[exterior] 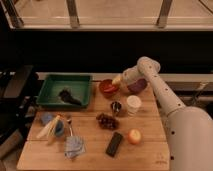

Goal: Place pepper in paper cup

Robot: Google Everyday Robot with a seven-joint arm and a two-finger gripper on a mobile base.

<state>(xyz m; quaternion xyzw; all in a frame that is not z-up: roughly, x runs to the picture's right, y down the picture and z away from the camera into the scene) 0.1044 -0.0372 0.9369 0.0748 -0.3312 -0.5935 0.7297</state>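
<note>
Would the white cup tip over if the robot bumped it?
Probably slides first: the white cup looks short and wide, standing upright. Being paper, it is likely light and easy to squash. The tool is over by the red bowl.

pepper: cannot be told apart from the red bowl [107, 88] near the middle of the table's far edge; its pose and state are unclear.
paper cup [133, 104]: short, plain white cylinder, standing upright with its mouth up, on the far half of the table, nearer the right edge than the left.
cup contents: cannot tell.
gripper [116, 80]: at the end of the white arm, just over the bowl's far right rim, well apart from the paper cup.
</note>
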